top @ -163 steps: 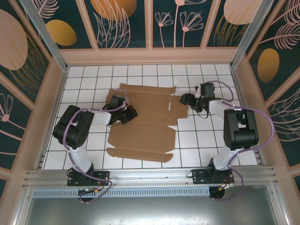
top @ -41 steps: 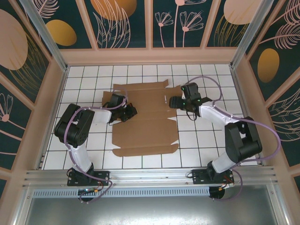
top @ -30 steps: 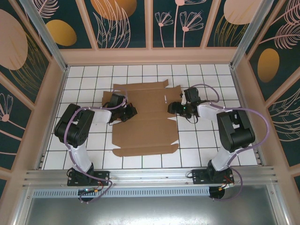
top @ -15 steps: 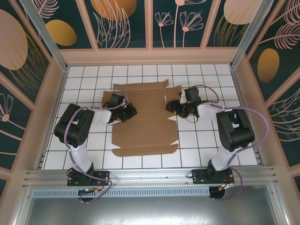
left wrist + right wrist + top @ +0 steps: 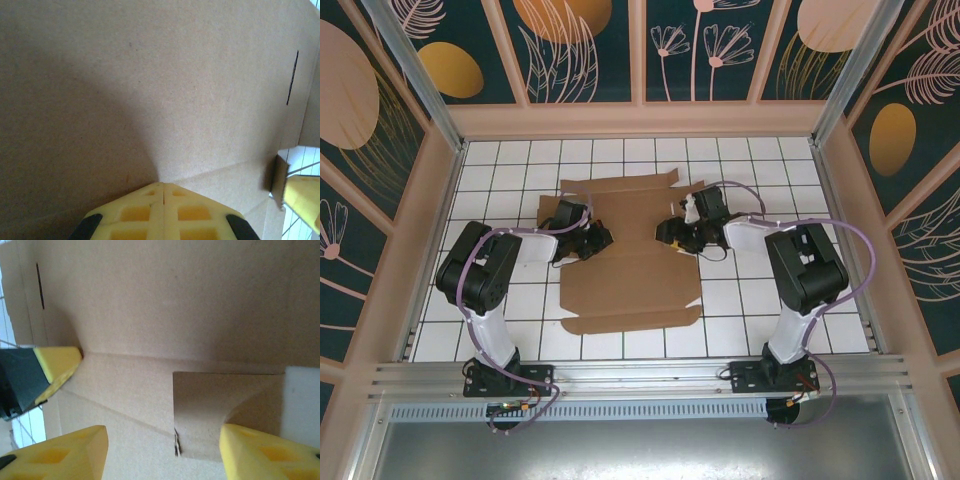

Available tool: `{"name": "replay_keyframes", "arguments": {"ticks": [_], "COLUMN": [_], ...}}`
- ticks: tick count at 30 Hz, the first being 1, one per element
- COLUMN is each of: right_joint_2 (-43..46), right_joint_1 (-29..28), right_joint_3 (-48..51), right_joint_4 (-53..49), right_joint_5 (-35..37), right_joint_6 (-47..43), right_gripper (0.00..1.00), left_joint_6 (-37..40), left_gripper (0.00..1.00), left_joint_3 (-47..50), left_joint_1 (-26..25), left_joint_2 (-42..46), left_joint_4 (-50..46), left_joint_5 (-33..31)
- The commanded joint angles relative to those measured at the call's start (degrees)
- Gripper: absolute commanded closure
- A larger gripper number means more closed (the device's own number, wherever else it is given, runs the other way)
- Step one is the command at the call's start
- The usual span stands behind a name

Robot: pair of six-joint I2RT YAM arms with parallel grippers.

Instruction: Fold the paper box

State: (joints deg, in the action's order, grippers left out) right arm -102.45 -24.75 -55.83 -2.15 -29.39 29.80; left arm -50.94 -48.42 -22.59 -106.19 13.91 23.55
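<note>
Lift the small side flap (image 5: 220, 410) of the flat brown cardboard box sheet (image 5: 630, 275).
With the left fingers (image 5: 150, 212) together, pressing the panel down, close your spread right fingers (image 5: 65, 452) squarely on the flap beside its crease.

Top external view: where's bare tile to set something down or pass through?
Free: the far tile strip between back wall and paper box; tiles between its near-right edge and the right arm. Crowded mid-sheet, where left gripper and right gripper sit.
</note>
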Motion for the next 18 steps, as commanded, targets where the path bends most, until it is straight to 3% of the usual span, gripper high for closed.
{"name": "replay_keyframes", "arguments": {"ticks": [1,7,12,15,18], "right_joint_2": [6.07,9.13,2.21,-1.13,-3.6], "right_joint_1": [-0.27,-3.85,-10.62,-11.47,-11.54], "right_joint_3": [-3.98,-8.94,-16.37,-17.86,-19.13], "right_joint_4": [-5.09,-9.48,-14.07,-12.6,-11.69], "right_joint_5": [7.28,13.44,24.46,26.04,28.48], "right_joint_6": [-4.57,-11.87,-16.0,-15.75,-15.83], "right_gripper": [0.37,0.31,0.3,0.33,0.31], "left_joint_6": [0.29,0.53,-0.32,-0.08,0.5], "left_gripper": [1.0,1.0,1.0,1.0,0.86], "left_joint_3": [0.58,0.35,0.04,-0.92,-2.09], "left_joint_1": [-0.17,-0.17,-0.17,-0.17,-0.1], "left_joint_2": [-0.62,0.09,0.8,2.2,5.04], "left_joint_4": [-1.67,-1.7,-0.64,-1.42,-1.68], "left_joint_5": [0.24,0.38,1.32,1.41,2.17]}}
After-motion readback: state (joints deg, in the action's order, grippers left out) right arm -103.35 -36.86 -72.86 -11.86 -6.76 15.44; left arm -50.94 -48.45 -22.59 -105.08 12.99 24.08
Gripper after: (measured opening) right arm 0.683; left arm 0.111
